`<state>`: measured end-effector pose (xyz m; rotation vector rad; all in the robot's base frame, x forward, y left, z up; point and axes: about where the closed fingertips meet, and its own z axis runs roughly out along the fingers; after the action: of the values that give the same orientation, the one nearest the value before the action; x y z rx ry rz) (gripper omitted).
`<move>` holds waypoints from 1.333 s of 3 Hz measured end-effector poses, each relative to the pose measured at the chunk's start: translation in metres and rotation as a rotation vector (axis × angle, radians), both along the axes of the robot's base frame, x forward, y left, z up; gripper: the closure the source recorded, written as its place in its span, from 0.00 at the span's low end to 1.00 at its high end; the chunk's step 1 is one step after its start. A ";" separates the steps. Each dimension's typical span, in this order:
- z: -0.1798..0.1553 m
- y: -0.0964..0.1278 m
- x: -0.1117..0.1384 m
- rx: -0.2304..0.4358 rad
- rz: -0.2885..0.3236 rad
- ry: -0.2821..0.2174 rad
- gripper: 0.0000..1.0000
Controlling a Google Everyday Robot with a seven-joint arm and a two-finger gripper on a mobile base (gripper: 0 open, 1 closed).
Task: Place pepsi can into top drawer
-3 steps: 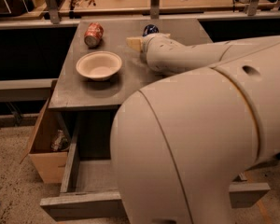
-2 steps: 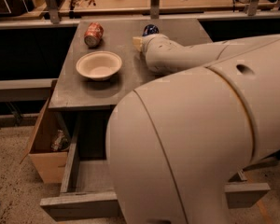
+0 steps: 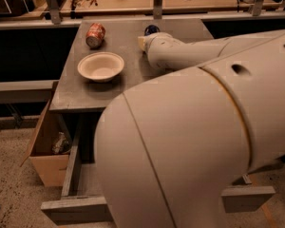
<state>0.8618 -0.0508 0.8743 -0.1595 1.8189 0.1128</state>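
The pepsi can stands at the back of the grey cabinet top. Only its blue upper part shows over my arm. My gripper is at the cream end of my arm, right in front of the can and low over the cabinet top. The top drawer is pulled out below the cabinet top. Its left wall and front panel show, and my arm's big white link hides most of its inside.
A red can lies at the back left of the cabinet top. A white bowl sits in front of it. An open cardboard box stands on the floor left of the drawer. A wooden desk runs behind.
My arm's big white link has swung left and covers more of the open drawer. The gripper at the arm's end has closed by the pepsi can. Cans and bowl have not moved.
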 end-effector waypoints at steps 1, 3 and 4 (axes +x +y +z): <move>0.020 -0.015 -0.022 -0.012 0.050 0.004 1.00; 0.088 -0.061 -0.111 -0.086 0.179 0.017 1.00; 0.091 -0.056 -0.125 -0.074 0.275 0.080 1.00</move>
<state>0.7367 -0.1073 0.9651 -0.4632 1.8738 0.2490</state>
